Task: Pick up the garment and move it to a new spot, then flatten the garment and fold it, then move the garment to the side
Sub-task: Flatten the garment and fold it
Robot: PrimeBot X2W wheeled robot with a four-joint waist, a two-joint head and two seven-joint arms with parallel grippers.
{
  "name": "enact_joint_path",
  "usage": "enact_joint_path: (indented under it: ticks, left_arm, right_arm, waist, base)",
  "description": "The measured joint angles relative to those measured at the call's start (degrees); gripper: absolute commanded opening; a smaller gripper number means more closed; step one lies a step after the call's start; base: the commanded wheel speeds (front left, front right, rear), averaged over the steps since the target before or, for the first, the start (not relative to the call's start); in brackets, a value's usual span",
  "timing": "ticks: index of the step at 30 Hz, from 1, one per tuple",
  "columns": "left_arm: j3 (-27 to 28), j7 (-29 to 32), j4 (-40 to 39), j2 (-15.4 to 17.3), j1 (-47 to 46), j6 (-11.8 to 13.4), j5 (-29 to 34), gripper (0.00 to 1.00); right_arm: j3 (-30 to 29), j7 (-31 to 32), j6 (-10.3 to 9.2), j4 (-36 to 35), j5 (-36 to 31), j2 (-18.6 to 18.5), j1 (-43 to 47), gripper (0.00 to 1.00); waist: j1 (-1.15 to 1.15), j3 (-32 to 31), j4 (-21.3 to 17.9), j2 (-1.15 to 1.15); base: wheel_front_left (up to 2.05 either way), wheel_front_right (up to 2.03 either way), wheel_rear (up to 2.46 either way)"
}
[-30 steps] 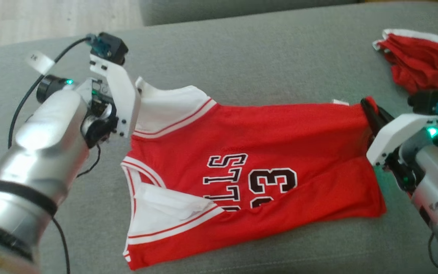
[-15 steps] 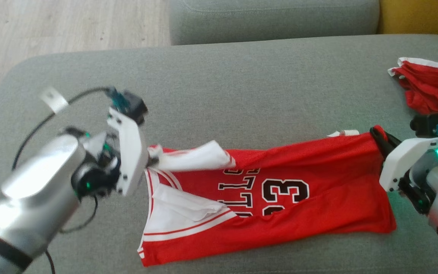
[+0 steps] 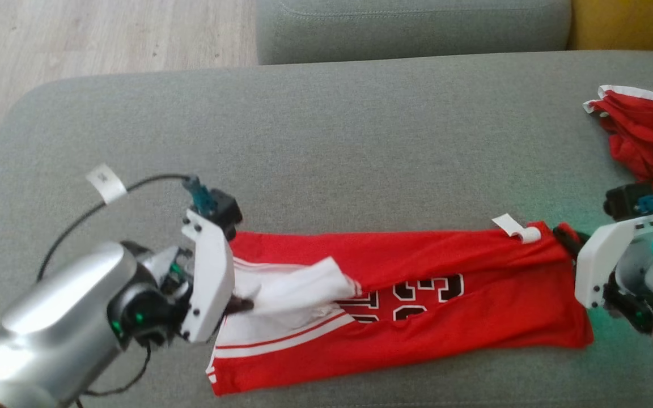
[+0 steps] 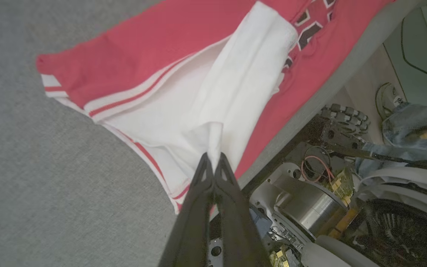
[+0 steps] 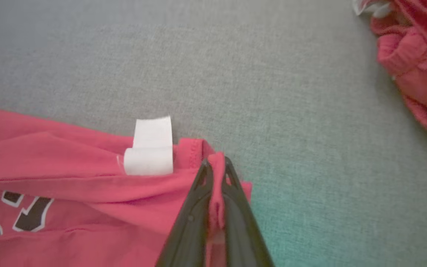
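The garment (image 3: 445, 328), a red jersey with white trim and black lettering, lies stretched on the grey sofa cushion (image 3: 326, 141) between the 2 end effectors. The left end effector (image 4: 213, 159) is closed on a white fold at the jersey's shoulder end. The right end effector (image 5: 216, 165) pinches the red hem corner, with a white label (image 5: 150, 148) just beside its tips. A second red cloth (image 3: 644, 130) lies crumpled well beyond the right end effector.
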Motion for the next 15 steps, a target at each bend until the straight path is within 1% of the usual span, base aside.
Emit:
enact_joint_path:
  ticks: [6,7,8,9,10,11,15]
  left_arm:
    - [-1.4,0.6,0.7,-0.1,2.7,0.0,0.0,0.00]
    - [-1.8,0.5,1.0,-0.1,2.7,0.0,0.0,0.00]
    - [-1.9,0.0,1.4,-0.2,2.7,0.0,0.2,0.33]
    - [-1.9,-0.3,2.0,-0.4,2.7,0.0,0.5,0.33]
    - [-2.2,-0.4,2.7,-0.5,2.7,0.0,0.7,0.70]
    - [-2.4,-0.4,3.1,-0.6,2.8,0.0,1.1,1.00]
    - [-2.6,-1.2,4.6,-1.0,3.9,-0.1,1.6,1.00]
  right_arm:
    - [3.1,4.1,0.01,-0.9,2.0,-0.4,0.0,0.00]
    - [3.4,4.6,0.00,-0.9,2.5,-0.5,0.0,0.12]
    - [3.7,5.1,0.01,-0.9,3.0,-0.6,-0.1,0.36]
    - [4.0,5.8,0.01,-0.9,3.6,-0.8,-0.1,0.36]
    - [4.3,6.2,0.00,-0.9,4.0,-0.8,-0.1,0.96]
    - [4.4,6.3,0.00,-1.0,4.3,-0.9,-0.1,1.00]
    - [4.9,6.3,0.01,-1.6,5.7,-1.0,-0.1,1.00]
  waist:
    - [0.00,0.1,-0.5,0.00]
    - [0.00,0.1,-0.6,0.00]
    - [0.00,0.0,-0.7,0.00]
    - [0.00,-0.2,-0.8,0.00]
    - [0.00,-0.3,-1.0,0.00]
    - [0.00,-0.5,-1.1,0.00]
    - [0.00,-1.3,-1.6,0.00]
  base:
    - [0.00,0.00,0.00]
    - [0.00,0.00,0.00]
    - [0.00,0.00,0.00]
    - [0.00,0.00,0.00]
    - [0.00,0.00,0.00]
    - [0.00,0.00,0.00]
    - [0.00,0.00,0.00]
